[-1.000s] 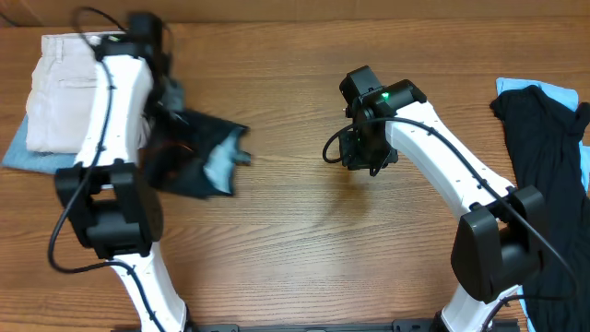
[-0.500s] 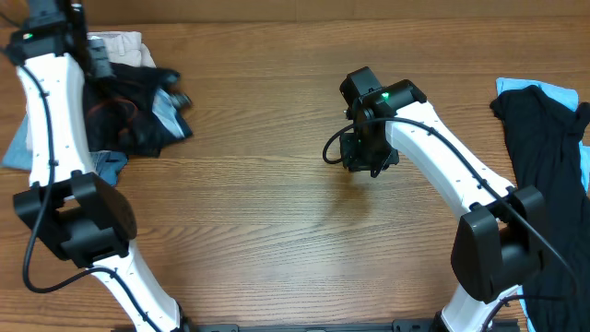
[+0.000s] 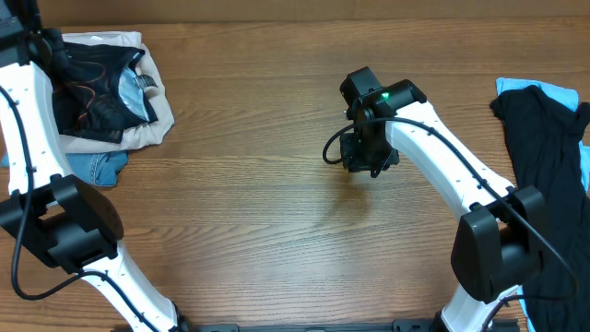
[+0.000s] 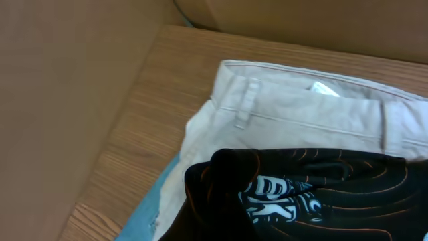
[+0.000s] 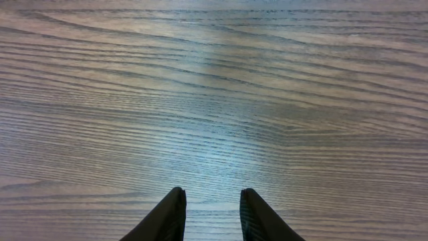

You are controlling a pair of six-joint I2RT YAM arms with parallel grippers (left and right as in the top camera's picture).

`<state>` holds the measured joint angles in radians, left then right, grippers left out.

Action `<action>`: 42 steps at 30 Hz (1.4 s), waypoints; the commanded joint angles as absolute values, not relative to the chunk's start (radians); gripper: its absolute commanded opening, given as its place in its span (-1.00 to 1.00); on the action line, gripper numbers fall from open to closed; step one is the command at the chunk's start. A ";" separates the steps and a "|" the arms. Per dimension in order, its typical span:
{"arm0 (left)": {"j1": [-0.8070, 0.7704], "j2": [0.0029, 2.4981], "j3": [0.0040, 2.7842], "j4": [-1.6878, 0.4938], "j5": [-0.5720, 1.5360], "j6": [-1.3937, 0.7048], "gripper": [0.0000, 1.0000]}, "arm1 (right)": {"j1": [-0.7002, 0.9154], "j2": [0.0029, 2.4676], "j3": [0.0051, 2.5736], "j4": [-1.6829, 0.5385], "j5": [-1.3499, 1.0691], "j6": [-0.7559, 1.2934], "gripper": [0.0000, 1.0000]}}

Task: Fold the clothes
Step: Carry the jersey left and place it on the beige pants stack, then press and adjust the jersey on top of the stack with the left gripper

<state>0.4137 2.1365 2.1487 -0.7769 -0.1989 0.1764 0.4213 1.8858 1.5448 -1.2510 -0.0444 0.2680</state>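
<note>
The clothes, a black shirt point(image 3: 97, 88) with thin orange lines and white lettering, lie bunched on top of beige trousers point(image 3: 155, 124) at the table's far left corner. My left gripper point(image 3: 51, 51) is at the shirt's left edge, shut on the fabric. In the left wrist view the shirt point(image 4: 314, 194) fills the bottom of the picture and hides the fingers, with the trousers point(image 4: 301, 114) under it. My right gripper point(image 3: 361, 159) hovers over bare wood near the table's middle. It is open, its fingers point(image 5: 167, 217) apart with nothing between them.
Blue jeans point(image 3: 97, 168) stick out from under the trousers. A second black garment point(image 3: 544, 157) lies over a light-blue cloth point(image 3: 544, 89) at the right edge. The table's left edge point(image 4: 100, 167) runs close beside the stack.
My left arm has swung the shirt from the table's left-middle to the far left corner, onto the beige trousers. The right arm has stayed still.
</note>
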 commanded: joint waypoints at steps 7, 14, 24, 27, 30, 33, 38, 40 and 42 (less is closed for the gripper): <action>0.483 2.224 2.173 -0.744 -0.208 0.205 -0.92 | 0.423 1.872 1.559 -1.264 -0.054 0.266 -0.38; 0.518 2.262 2.173 -0.735 -0.152 0.198 -0.88 | 0.423 1.872 1.559 -1.266 -0.054 0.270 -0.38; 0.551 2.269 2.174 -0.678 -0.111 0.194 -0.83 | 0.423 1.872 1.559 -1.265 -0.053 0.288 -0.38; 0.551 2.269 2.174 -0.651 -0.085 0.194 -0.81 | 0.423 1.872 1.559 -1.265 -0.054 0.289 -0.38; 0.551 2.269 2.174 -0.620 -0.086 0.194 -0.67 | 0.423 1.872 1.559 -1.266 -0.054 0.289 -0.37; 0.557 2.269 2.174 -0.602 -0.120 0.162 -0.21 | 0.423 1.872 1.559 -1.266 -0.054 0.289 -0.37; 0.566 2.268 2.183 -0.666 -0.162 0.121 1.00 | 0.423 1.872 1.559 -1.265 -0.053 0.288 -0.36; 0.561 2.268 2.204 -0.744 -0.187 0.094 1.00 | 0.423 1.872 1.559 -1.263 -0.053 0.288 -0.35; 0.548 2.266 2.236 -0.857 -0.187 0.081 1.00 | 0.423 1.872 1.559 -1.262 -0.053 0.288 -0.35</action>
